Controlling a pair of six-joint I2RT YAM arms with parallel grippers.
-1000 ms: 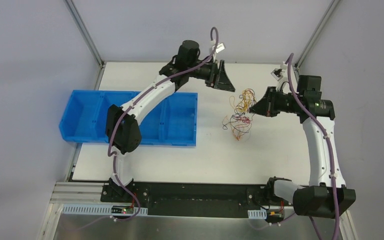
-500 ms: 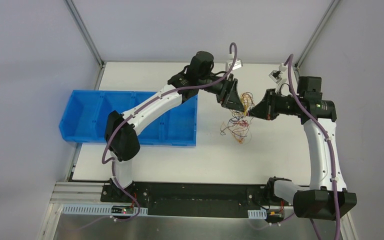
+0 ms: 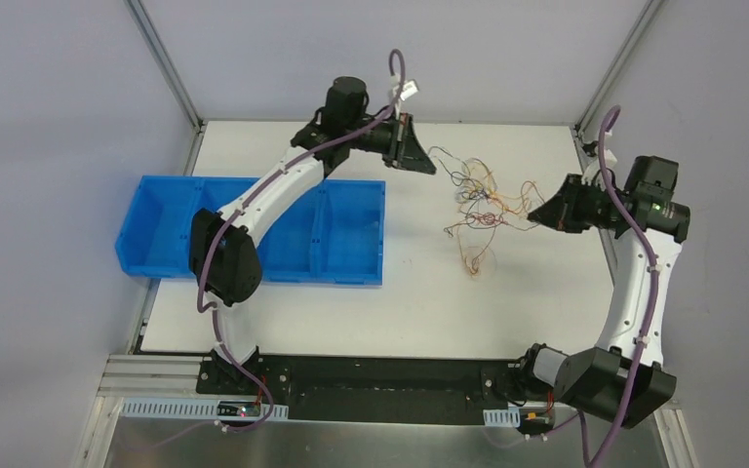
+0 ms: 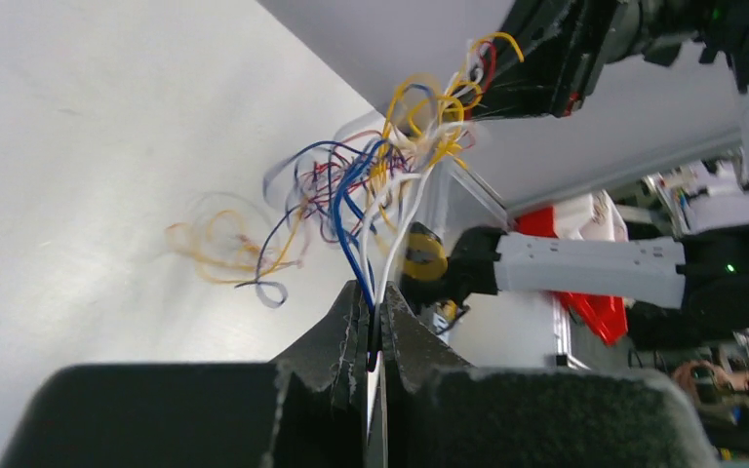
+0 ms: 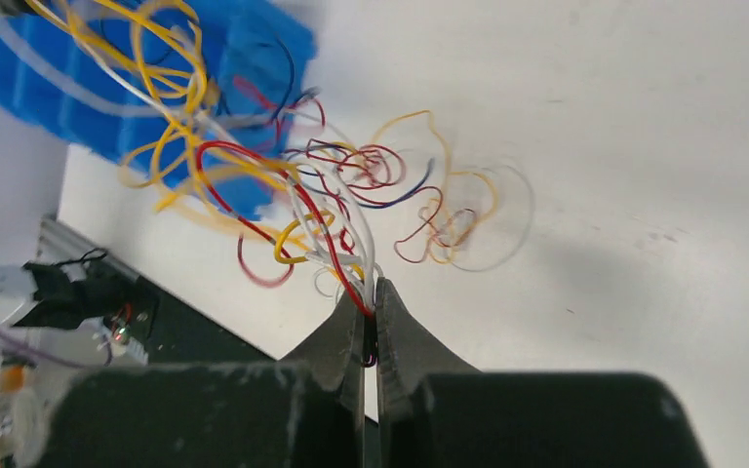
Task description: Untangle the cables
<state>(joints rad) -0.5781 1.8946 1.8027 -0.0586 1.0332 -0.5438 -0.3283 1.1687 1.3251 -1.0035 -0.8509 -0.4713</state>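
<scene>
Cables (image 3: 481, 202): loose tangle of hair-thin strands, strung in the air between the 2 tools, over the right-centre of the counter (image 3: 400, 312). Low loops hang toward the surface; cannot tell whether any touch it. Left tool (image 3: 429, 169): at the far side of the counter, fingers closed to a slit, pinching blue and white strands that rise from the tips in the left wrist view. Right tool (image 3: 538, 216): near the right edge, pointing left, fingers likewise pressed together, nipping red and white strands at the tips. The 2 tools sit well apart, with the cables between them. Colours seen: yellow, orange, red, white, blue, and a dark purple or black. The thickest knot lies about midway, with thin lines fanning out to each tool. Some loops are blurred in both wrist views. Blue bin (image 3: 156, 258): divided, on the left side of the counter, well apart from the cables; the left arm passes above it.
</scene>
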